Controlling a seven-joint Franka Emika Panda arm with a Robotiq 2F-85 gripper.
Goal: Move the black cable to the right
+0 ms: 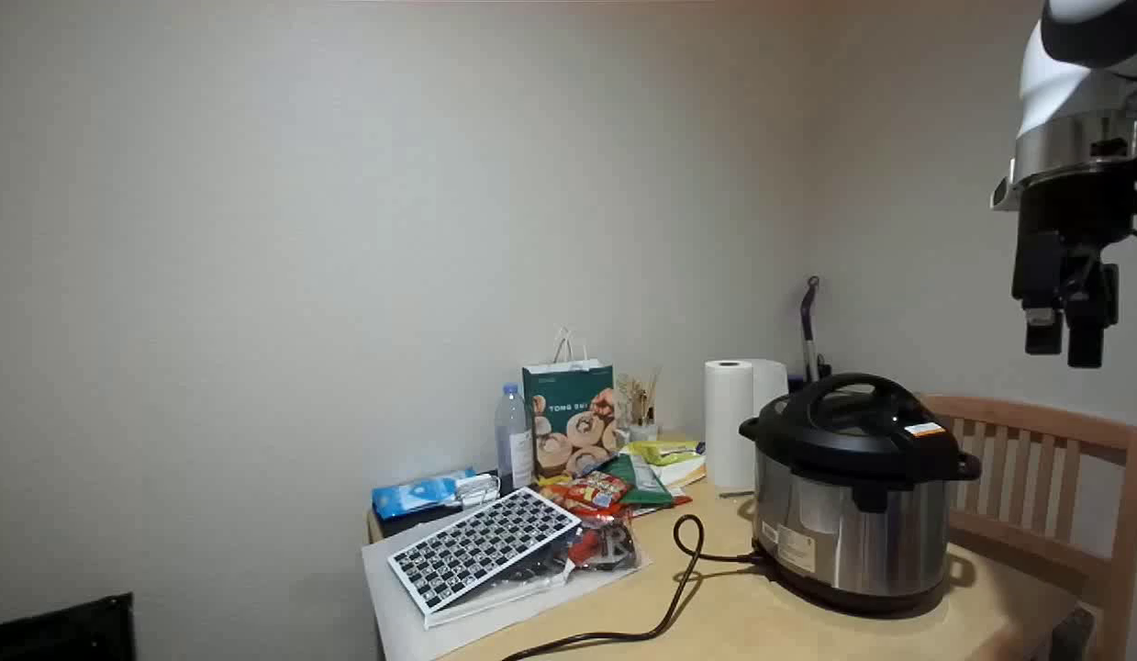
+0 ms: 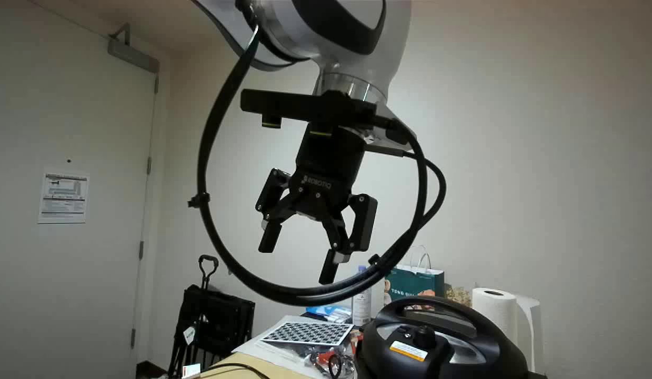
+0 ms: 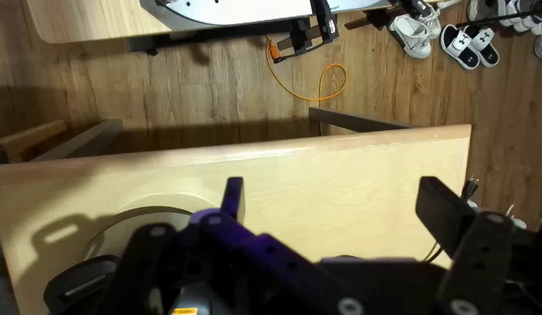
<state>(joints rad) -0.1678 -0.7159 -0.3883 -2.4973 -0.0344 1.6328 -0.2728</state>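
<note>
1. On the counter (image 1: 733, 633): black cable (image 1: 614, 635), one end at the base of the pot (image 1: 852, 542), small loop just beside it, then a bend and out of frame at the bottom in an exterior view.
2. Fingers (image 2: 270, 238): spread wide, tips down, well above the counter and well apart from the cable.
3. Wrist view agrees; I get one finger each side, counter surface showing between.
4. Wrist view also gives me a black plug (image 3: 470, 189) just past the counter edge; can't tell if it's the cable's. Orange cord (image 3: 314, 99) lies on the floor (image 3: 397, 92).
5. Near the pot, in an exterior view: paper towel roll (image 1: 730, 422). Farther over I log paper bag (image 1: 568, 427), bottle (image 1: 513, 436) just beside it, snack bags (image 1: 597, 491) at its foot, checkered board (image 1: 485, 549) tilted next to those.
6. Chair (image 1: 1036, 418) showing behind the pot.
</note>
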